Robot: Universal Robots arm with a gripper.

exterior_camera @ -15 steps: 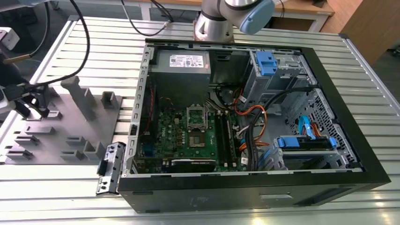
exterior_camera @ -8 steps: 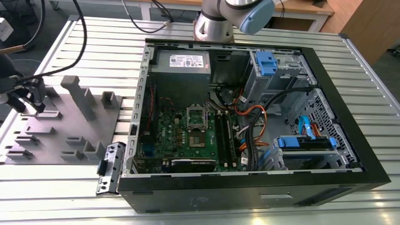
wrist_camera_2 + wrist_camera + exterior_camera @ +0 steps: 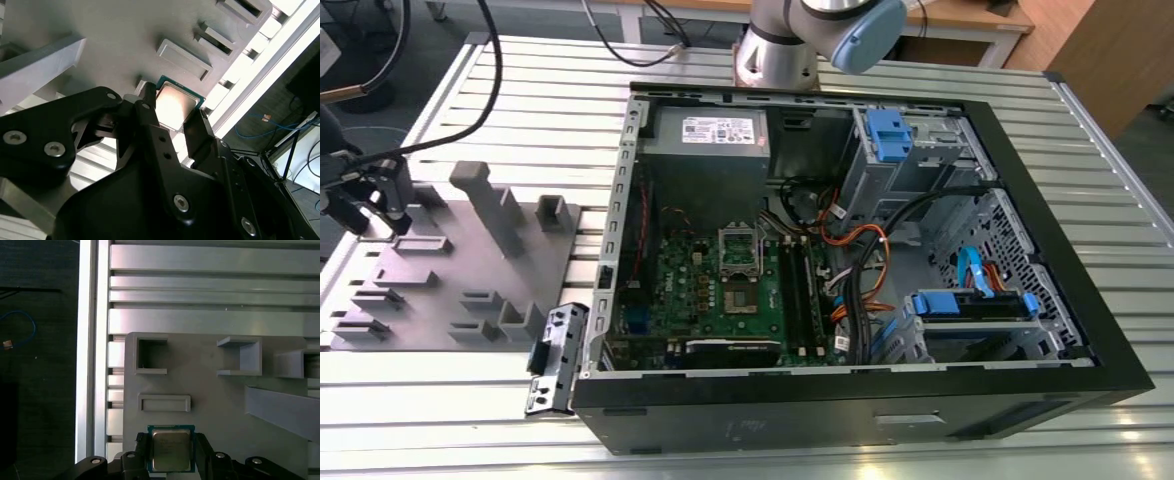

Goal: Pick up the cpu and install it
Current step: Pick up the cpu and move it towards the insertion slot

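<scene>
The cpu is a small square chip with a silvery top and a green rim, held in my gripper above the grey fixture plate near its edge. In both wrist views my gripper straddles it, one black finger against each opposite side with no gap showing. The second wrist view has the cpu between the fingertips of the gripper. In the exterior view the gripper hangs low over the fixture plate at that view's left.
An open computer case lies in the middle of the slatted metal table, its green motherboard showing an open socket. Grey posts and pockets rise from the fixture plate. A small metal bracket lies beside the case.
</scene>
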